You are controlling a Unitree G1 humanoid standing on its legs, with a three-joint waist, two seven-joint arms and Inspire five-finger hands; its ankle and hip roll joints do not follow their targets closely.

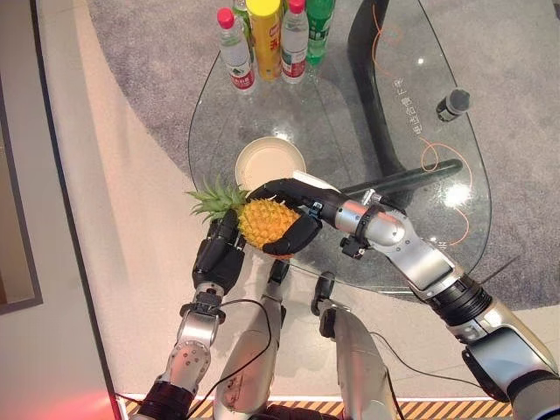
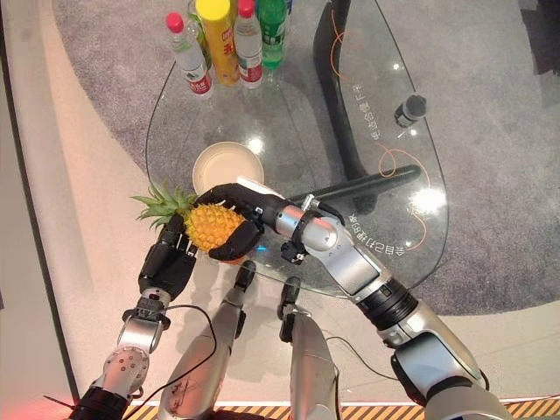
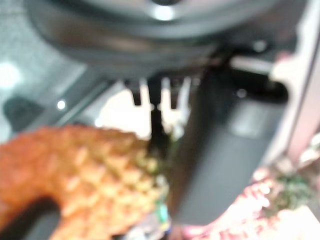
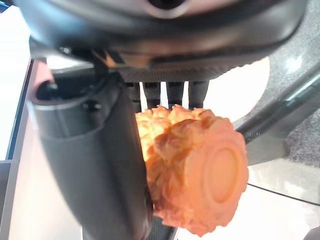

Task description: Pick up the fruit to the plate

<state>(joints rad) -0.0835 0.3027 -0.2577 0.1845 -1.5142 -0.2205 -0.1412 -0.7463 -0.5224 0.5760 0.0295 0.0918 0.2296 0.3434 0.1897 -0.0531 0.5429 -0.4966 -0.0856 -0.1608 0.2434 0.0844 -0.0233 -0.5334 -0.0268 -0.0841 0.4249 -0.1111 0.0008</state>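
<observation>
You see one cream plate (image 1: 269, 162) on the glass desk (image 1: 437, 227), with nothing in it, and the single pineapple (image 1: 265, 220) held just beside its near rim. Your right hand (image 1: 293, 214) has its fingers (image 1: 262, 189) curled round the fruit; your left hand (image 1: 220, 254) sits under the leafy end, fingers I cannot tell. Several bottles (image 1: 273, 39) stand clustered at the desk's far edge above grey carpet (image 1: 149, 61).

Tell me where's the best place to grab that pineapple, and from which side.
Grip the pineapple round its broad yellow body, not the spiky leaf crown, which points toward the robot's left. The right hand already wraps it from the right, so that approach looks sound. The left hand sits beside it.
</observation>
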